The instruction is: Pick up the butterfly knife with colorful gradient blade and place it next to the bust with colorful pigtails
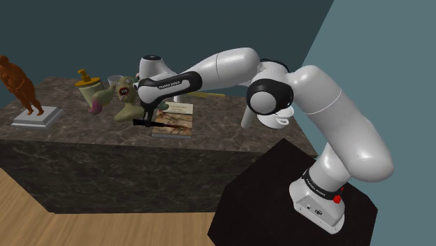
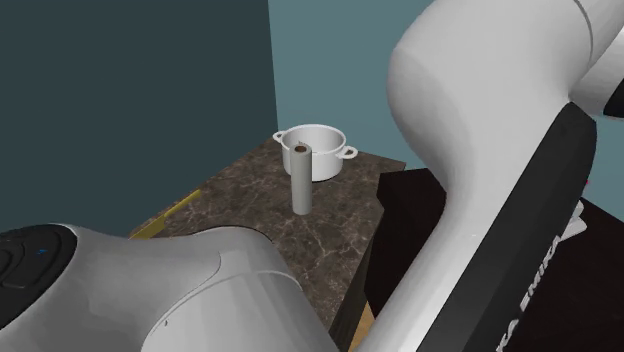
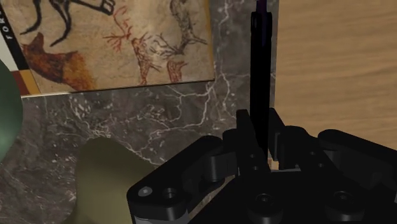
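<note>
2 fingers of my gripper pinch the slim dark butterfly knife just above the marble counter. It's a thin hold, so the knife could swivel, slip, or clip the green bust close by. My arm reaches low, hand pointing down beside the cave-art book.

A brown figurine stands on a grey base at the shoulder view's left of the dark marbled counter, a yellow-lidded jar to its right. A book with cave-painting art lies flat on the counter. In the second exterior view a grey cylinder stands upright near a white two-handled pot
</note>
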You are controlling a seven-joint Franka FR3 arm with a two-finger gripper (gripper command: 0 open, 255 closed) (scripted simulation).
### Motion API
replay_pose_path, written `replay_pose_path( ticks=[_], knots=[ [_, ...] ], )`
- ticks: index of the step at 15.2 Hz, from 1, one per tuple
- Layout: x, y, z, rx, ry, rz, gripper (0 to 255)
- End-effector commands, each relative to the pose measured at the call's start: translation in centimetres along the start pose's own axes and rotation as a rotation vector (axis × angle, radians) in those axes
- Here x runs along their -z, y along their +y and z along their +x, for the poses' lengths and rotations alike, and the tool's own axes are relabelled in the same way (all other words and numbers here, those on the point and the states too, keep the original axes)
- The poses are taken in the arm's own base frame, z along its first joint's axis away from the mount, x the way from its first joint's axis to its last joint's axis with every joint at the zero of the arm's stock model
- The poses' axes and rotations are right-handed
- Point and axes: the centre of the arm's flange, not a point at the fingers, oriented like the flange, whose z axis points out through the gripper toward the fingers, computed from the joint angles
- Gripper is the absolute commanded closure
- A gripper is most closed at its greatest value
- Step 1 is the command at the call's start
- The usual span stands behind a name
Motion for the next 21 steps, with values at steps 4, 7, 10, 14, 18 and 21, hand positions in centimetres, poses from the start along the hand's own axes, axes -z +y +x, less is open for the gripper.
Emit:
replay_pose_path(
  ticks=[4,7,10,14,18,21],
  knots=[
    [-2.6,0.1,-0.3,0.0,0.001,0.0,255],
    [-4.2,0.1,-0.5,0.0,0.001,0.0,255],
    [-5.8,0.1,-0.7,0.0,0.001,0.0,255],
    [-7.9,0.1,-0.9,0.0,0.001,0.0,255],
    [-9.3,0.1,-1.1,0.0,0.001,0.0,255],
    [-9.3,0.1,-1.1,0.0,0.001,0.0,255]
  ],
)
